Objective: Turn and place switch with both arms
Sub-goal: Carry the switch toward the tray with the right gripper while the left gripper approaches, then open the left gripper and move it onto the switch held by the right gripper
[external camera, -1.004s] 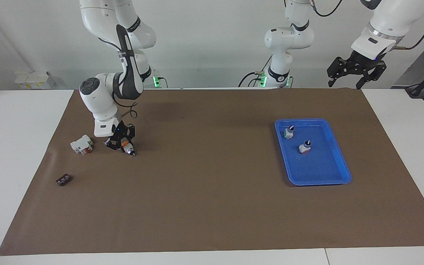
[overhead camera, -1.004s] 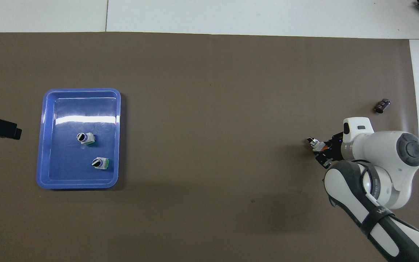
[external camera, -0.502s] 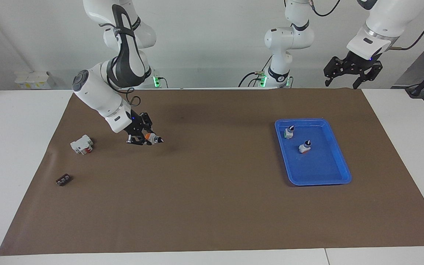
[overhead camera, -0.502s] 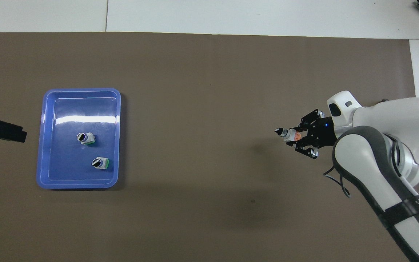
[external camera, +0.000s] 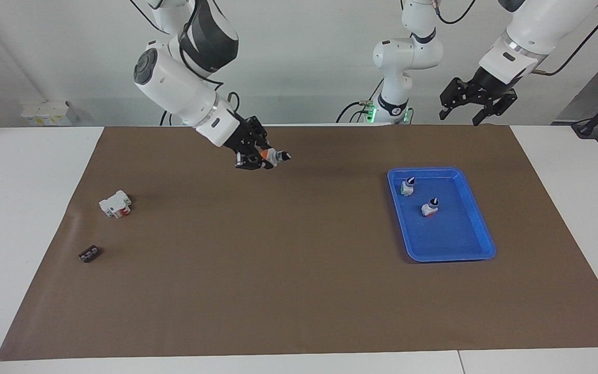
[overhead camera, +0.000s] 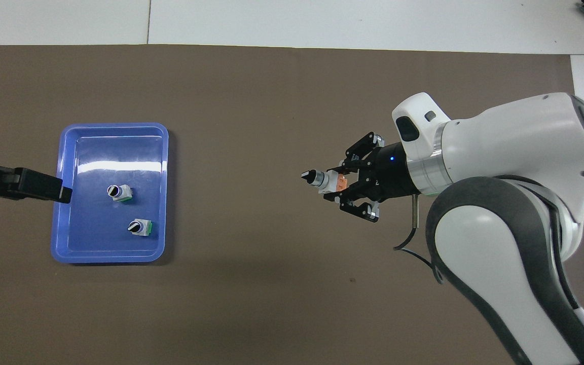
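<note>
The switch (external camera: 276, 155), white with an orange end and a black-and-white knob tip, is held level in the air with its tip pointing toward the left arm's end. My right gripper (external camera: 265, 156) is shut on its orange end, above the brown mat (external camera: 299, 270) near the table's middle. The overhead view shows the same switch (overhead camera: 325, 181) in the right gripper (overhead camera: 340, 185). High above the mat at its own end, my left gripper (external camera: 459, 118) hangs open and holds nothing. In the overhead view this left gripper (overhead camera: 43, 187) covers the blue tray's edge.
A blue tray (external camera: 449, 236) toward the left arm's end holds two similar switches (external camera: 407, 187) (external camera: 430, 206). Toward the right arm's end, a blocky white part with a red piece (external camera: 115, 203) and a small black part (external camera: 90, 254) lie on the mat.
My right gripper lifted the switch off the mat beside the blocky white part and carried it up toward the table's middle. The left gripper drifted toward the tray.
</note>
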You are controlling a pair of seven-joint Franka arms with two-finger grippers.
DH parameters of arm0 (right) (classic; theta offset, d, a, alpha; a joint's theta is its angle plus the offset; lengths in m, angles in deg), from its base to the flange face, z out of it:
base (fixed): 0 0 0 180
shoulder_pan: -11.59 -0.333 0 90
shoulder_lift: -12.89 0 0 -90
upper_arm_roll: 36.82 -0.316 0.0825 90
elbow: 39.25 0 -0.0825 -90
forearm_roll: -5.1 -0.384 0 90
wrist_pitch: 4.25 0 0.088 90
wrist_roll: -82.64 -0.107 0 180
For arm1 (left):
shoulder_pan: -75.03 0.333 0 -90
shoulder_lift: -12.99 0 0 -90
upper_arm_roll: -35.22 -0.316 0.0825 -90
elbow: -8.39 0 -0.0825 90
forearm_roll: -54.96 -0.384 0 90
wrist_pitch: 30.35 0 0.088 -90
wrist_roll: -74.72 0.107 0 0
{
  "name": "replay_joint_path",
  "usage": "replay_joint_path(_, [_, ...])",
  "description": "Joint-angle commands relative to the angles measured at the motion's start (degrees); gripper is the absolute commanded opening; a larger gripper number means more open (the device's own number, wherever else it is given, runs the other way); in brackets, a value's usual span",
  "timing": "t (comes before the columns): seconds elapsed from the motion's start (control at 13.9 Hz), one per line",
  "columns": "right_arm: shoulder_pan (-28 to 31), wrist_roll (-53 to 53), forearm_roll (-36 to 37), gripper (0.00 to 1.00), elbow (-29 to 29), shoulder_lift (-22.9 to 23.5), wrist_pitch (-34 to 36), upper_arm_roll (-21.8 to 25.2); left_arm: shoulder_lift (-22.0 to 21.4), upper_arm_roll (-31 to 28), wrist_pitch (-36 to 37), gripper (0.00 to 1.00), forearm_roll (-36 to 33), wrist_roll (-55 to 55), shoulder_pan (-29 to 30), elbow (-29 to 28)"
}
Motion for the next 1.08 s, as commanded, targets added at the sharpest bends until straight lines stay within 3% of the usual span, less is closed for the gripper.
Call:
replay_joint_path(0.0, [-0.6, -2.4, -3.0, 0.00, -3.0, 1.3, 0.8, -1.5, -2.6, 1.5, -0.5, 0.91, 3.1, -7.4, -1.2, -3.3])
replay_joint_path(0.5, [-9.4, -10.5, -3.0, 0.00, -3.2, 1.5, -11.4, -1.6, -2.7, 3.4, -2.7, 0.90, 20.2, -38.5, -1.5, -3.5])
replay_joint_path(0.72, [-12.3, -12.1, -2.9, 0.00, -3.1, 2.1, -16.1, -1.6, -3.6, 3.3, -5.4, 0.87, 25.8, -50.9, -1.4, -6.4])
replay_joint_path(0.86, [-12.7, -13.1, -2.6, 0.00, -3.0, 2.1, -17.5, -1.7, -4.6, 3.3, -9.6, 0.54, 31.4, -60.2, -1.2, -8.7])
replay_joint_path(1.0, [-13.8, -13.2, -2.3, 0.00, -3.0, 2.1, -17.8, -1.7, -4.3, 3.4, -12.2, 0.48, 32.3, -62.7, -1.2, -8.8])
